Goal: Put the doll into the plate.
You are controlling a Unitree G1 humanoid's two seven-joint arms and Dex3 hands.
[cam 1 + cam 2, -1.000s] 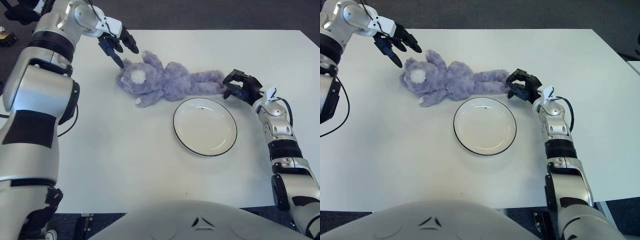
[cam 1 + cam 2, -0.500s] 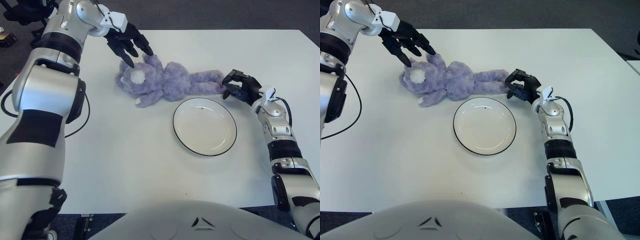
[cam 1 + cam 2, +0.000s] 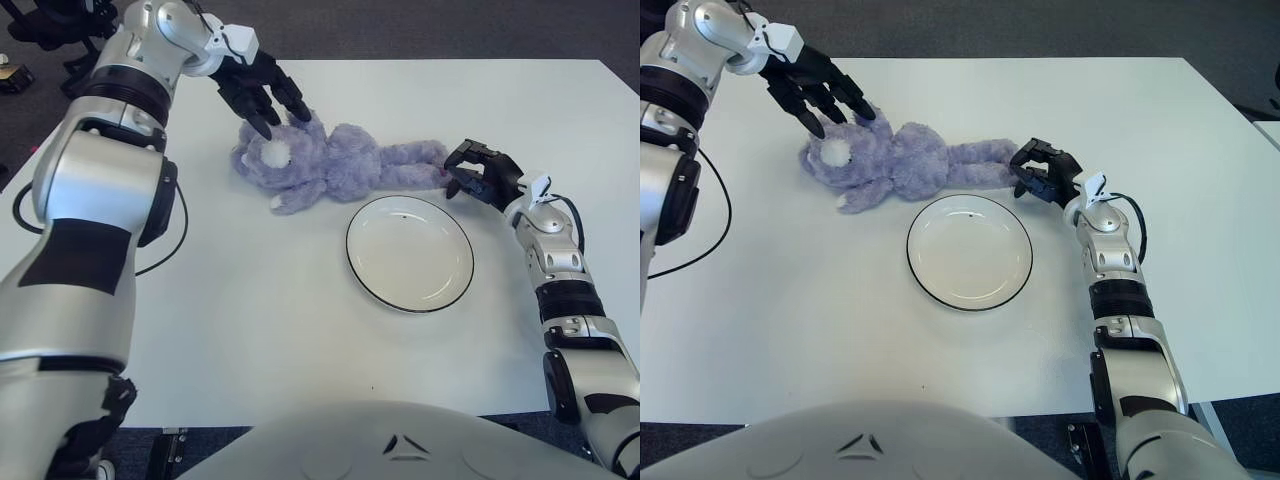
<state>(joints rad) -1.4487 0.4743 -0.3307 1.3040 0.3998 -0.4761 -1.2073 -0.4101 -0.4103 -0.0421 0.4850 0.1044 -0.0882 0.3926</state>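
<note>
A purple plush doll (image 3: 340,165) lies on its back on the white table, head to the left and legs stretched right. My left hand (image 3: 270,108) hovers at the top of its head with the dark fingers spread, the tips at the raised arm and face. My right hand (image 3: 472,172) is curled around the foot end of the doll's legs. A white plate (image 3: 410,255) with a thin dark rim sits just in front of the doll's legs, between both hands, with nothing in it.
The white table (image 3: 250,330) reaches its far edge just behind the doll, with dark floor beyond. My own torso (image 3: 400,440) fills the lower middle. A small object (image 3: 12,78) lies on the floor at far left.
My left hand has swung right from beside the doll's head onto its top, fingers still spread over it. The right hand, doll and plate have not moved.
</note>
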